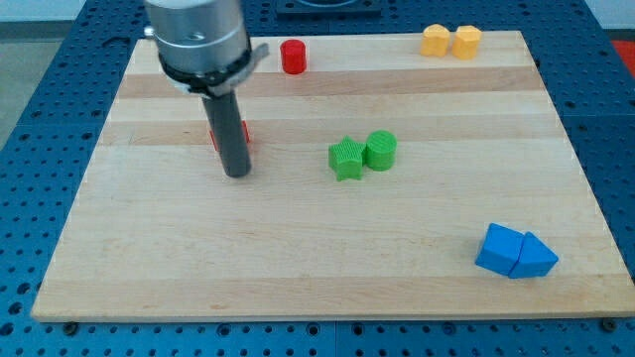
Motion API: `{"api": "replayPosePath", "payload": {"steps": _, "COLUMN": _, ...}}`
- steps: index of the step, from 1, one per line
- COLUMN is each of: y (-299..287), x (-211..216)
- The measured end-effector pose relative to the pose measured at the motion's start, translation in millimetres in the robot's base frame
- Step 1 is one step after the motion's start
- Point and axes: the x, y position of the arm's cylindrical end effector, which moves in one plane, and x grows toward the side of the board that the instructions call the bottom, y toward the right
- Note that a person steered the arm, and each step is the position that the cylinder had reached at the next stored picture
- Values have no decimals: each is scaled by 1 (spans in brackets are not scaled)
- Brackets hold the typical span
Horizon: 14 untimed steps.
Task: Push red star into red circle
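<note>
The red star point(214, 137) lies on the board's left half and is mostly hidden behind my rod; only red edges show on both sides of it. My tip point(236, 174) rests on the board just below the star, toward the view's bottom. The red circle point(293, 57), a short cylinder, stands near the board's top edge, up and to the right of the star and well apart from it.
A green star point(345, 158) and a green cylinder point(381, 150) touch at the board's middle. Two yellow blocks point(450, 41) sit side by side at the top right. Two blue blocks point(515, 252), one a cube and one a wedge, sit at the bottom right.
</note>
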Motion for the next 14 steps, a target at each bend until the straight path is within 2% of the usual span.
{"api": "replayPosePath", "payload": {"steps": 2, "y": 0, "x": -91}}
{"api": "replayPosePath", "payload": {"steps": 3, "y": -1, "x": -100}}
{"api": "replayPosePath", "payload": {"steps": 4, "y": -2, "x": -74}}
{"api": "replayPosePath", "payload": {"steps": 5, "y": -20, "x": -66}}
{"api": "replayPosePath", "payload": {"steps": 6, "y": -36, "x": -79}}
{"api": "replayPosePath", "payload": {"steps": 8, "y": 0, "x": -148}}
{"api": "replayPosePath", "payload": {"steps": 10, "y": -16, "x": -129}}
{"api": "replayPosePath", "payload": {"steps": 12, "y": -66, "x": -129}}
{"api": "replayPosePath", "payload": {"steps": 14, "y": -79, "x": -138}}
